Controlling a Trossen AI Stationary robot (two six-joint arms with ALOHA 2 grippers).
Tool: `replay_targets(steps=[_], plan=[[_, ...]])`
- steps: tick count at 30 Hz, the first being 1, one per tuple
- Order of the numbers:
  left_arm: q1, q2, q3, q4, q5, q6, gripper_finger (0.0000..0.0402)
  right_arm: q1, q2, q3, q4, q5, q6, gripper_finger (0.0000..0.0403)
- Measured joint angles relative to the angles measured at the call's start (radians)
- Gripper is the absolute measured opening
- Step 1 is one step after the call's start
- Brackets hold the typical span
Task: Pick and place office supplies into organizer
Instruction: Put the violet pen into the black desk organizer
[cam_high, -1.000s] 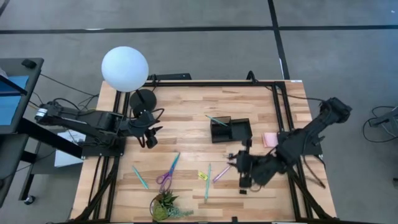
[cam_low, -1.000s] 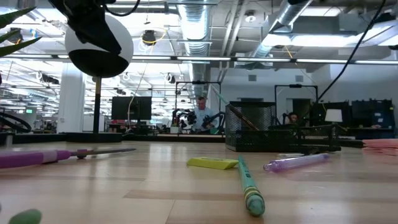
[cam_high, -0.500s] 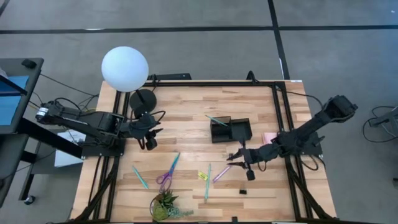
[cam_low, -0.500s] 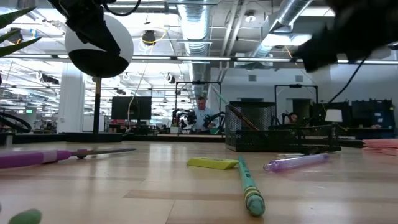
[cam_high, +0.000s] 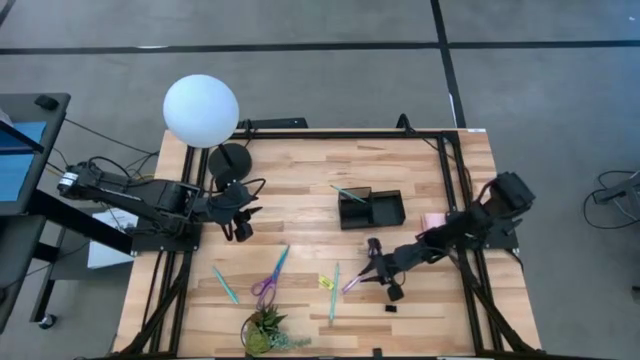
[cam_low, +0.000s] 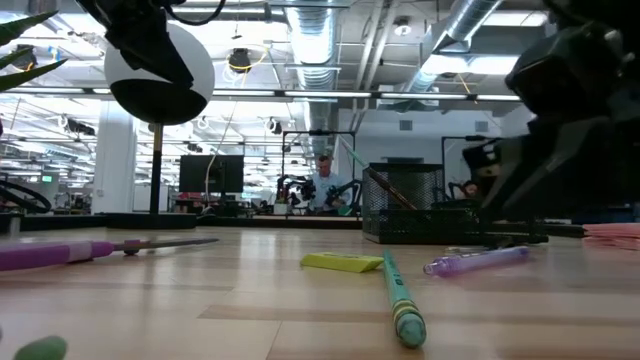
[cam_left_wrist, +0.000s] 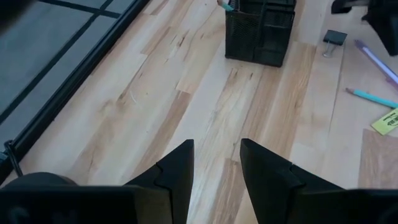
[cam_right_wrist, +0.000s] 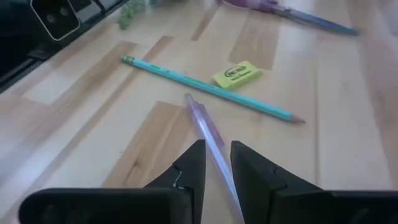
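Dark right arm stretches in low from the right edge, its black two-finger gripper (cam_high: 372, 262) down near the tabletop, fingers slightly parted; dark left arm sits back at the left side, its gripper (cam_high: 240, 222) hanging open, holding nothing

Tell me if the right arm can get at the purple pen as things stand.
Probably yes. The right pincer hangs just over the purple pen, fingers astride its line, and nothing lies between; the teal pencil and yellow eraser lie apart.
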Motion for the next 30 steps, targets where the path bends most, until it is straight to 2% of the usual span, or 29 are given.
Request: replay_targets(steps=[4, 9, 11, 22, 26, 30], plan=[[0.000, 0.000, 0.000, 0.001, -0.001, -0.002, 0.0128, -0.049, 0.017, 0.012, 0.004, -0.041, -0.008, 0.0071], [0.000, 0.000, 0.000, 0.000, -0.001, -0.011, 0.0128, -0.115, 0.028, 0.012, -0.004, -0.192, 0.007, 0.0071], [0.000, 0.000, 0.000, 0.000, -0.001, -0.012, 0.0128, -0.128, 0.038, 0.012, -0.003, -0.220, 0.008, 0.0071], [0.000, 0.000, 0.000, 0.000, -0.001, -0.012, 0.0128, -0.144, 0.185, 0.022, 0.073, -0.236, 0.006, 0.0070], [0.000, 0.000, 0.001, -0.003, -0.001, -0.012, 0.0128, -0.139, 0.237, 0.022, 0.176, -0.235, 0.125, 0.0070], [0.000, 0.000, 0.001, -0.021, -0.001, -0.012, 0.0128, -0.092, 0.267, 0.023, 0.212, -0.193, 0.159, 0.0070]])
